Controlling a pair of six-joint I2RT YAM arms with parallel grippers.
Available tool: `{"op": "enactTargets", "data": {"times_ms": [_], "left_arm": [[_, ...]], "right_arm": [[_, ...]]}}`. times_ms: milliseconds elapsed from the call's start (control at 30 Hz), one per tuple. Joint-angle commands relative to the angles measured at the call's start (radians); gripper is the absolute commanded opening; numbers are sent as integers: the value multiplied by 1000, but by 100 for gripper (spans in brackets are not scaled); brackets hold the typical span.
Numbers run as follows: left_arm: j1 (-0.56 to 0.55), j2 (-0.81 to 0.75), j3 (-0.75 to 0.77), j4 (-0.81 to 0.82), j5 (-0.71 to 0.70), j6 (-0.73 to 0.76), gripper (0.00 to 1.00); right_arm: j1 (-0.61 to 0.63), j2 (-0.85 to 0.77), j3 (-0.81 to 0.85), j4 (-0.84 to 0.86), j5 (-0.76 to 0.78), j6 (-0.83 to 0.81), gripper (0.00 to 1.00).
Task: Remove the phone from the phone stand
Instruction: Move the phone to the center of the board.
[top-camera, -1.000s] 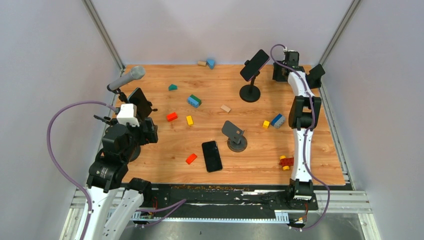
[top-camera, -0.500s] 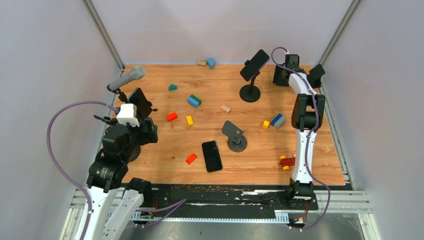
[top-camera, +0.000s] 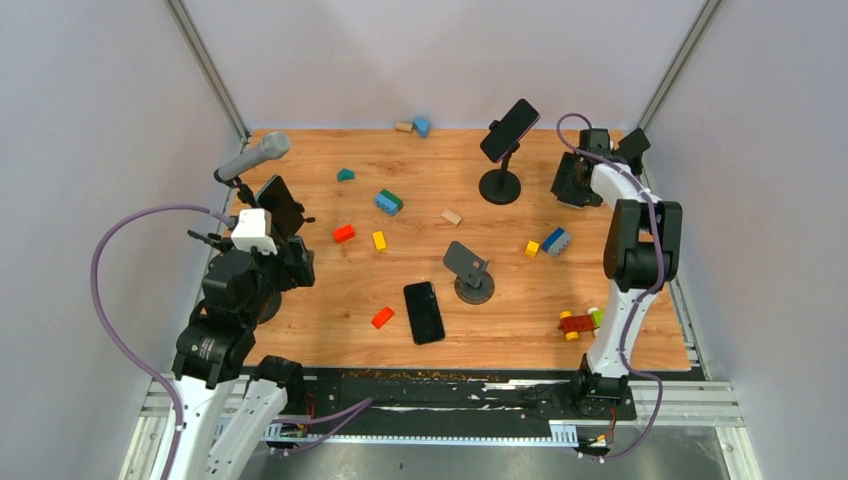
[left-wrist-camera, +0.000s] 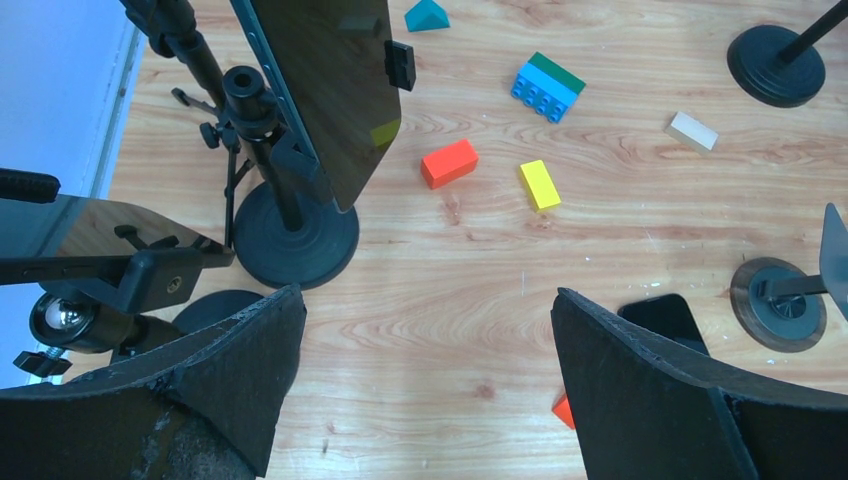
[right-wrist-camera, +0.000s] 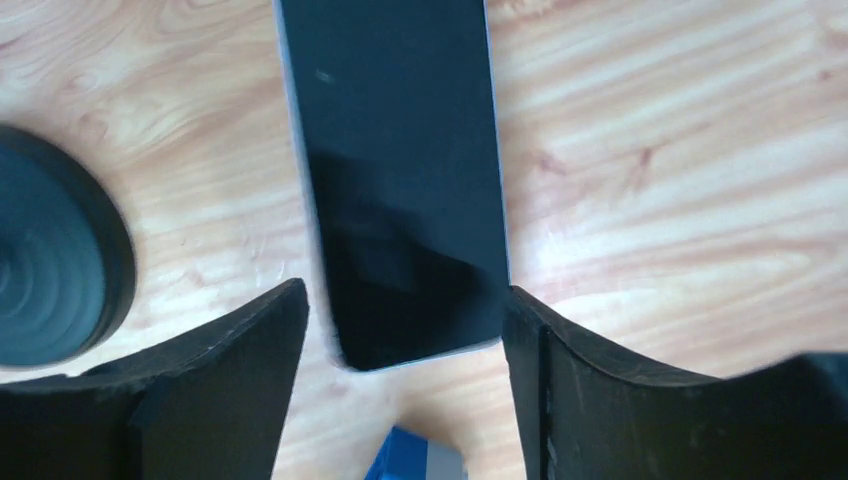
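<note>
A black phone (top-camera: 510, 130) sits tilted in the clamp of a black stand (top-camera: 500, 186) at the back of the table. My right gripper (top-camera: 574, 182) hovers to the right of that stand. In the right wrist view it (right-wrist-camera: 405, 300) is open, with another phone's lower end (right-wrist-camera: 400, 180) showing between the jaws and its corner by the right finger (right-wrist-camera: 600, 400); I cannot tell if they touch. The stand's round base (right-wrist-camera: 50, 262) is at the left. My left gripper (left-wrist-camera: 425, 380) is open and empty above bare wood at the near left.
Another phone (left-wrist-camera: 320, 90) stands clamped on a stand next to a microphone (top-camera: 255, 157) at the left. A phone (top-camera: 424, 312) lies flat beside an empty stand (top-camera: 468, 272) in the middle. Several coloured bricks are scattered about, one blue (right-wrist-camera: 425, 458) under my right gripper.
My right gripper has pulled away from behind the back phone, moving nearer. The phone has stayed in its stand. The left arm has not moved.
</note>
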Motion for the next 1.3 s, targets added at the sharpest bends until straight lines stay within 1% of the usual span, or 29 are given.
{"op": "enactTargets", "data": {"times_ms": [0, 200, 300, 367, 400, 433, 467, 500, 533, 567, 667, 800, 867, 900, 1000, 1067, 1133, 1267], "left_arm": [[7, -14, -3, 28, -1, 12, 100], [7, -26, -3, 28, -5, 14, 100], [8, -29, -4, 28, -7, 12, 100], [6, -30, -4, 28, -5, 13, 100], [7, -29, -5, 29, -4, 13, 100], [7, -29, -5, 28, -3, 14, 100], [7, -28, -4, 29, -3, 14, 100], [7, -26, -4, 28, -3, 14, 100], [7, -26, -4, 28, -3, 14, 100], [8, -27, -4, 28, -5, 14, 100], [7, -30, -5, 29, -7, 12, 100], [7, -31, -5, 29, -9, 12, 100], [7, -31, -5, 29, -7, 12, 100], [7, -30, -5, 30, -6, 13, 100], [8, -30, -5, 30, -4, 14, 100], [7, -30, -5, 29, -5, 13, 100], [7, -30, -5, 30, -6, 12, 100], [7, -29, -5, 30, -5, 13, 100]], "right_arm": [[9, -188, -117, 62, 18, 54, 0], [14, -350, -280, 67, -32, 58, 0], [17, -384, -331, 79, 2, 49, 1], [16, -373, -319, 80, 34, 28, 11], [14, -359, -305, 79, 32, 19, 18], [14, -340, -287, 78, 32, 9, 28], [14, -316, -262, 71, 33, -2, 42], [13, -285, -234, 60, 40, -9, 53], [12, -254, -196, 45, 48, -15, 60], [11, -223, -148, 27, 56, -20, 67], [6, -144, -72, 7, 96, -33, 85], [-15, -29, 38, -43, 84, -55, 91], [-23, 20, 84, -66, 86, -70, 99], [-27, 41, 115, -78, 83, -79, 100], [-43, 93, 161, -101, 69, -98, 100], [-62, 120, 181, -110, 35, -100, 100], [-77, 148, 195, -116, -31, -109, 100], [-80, 194, 232, -151, -78, -134, 100]]}}
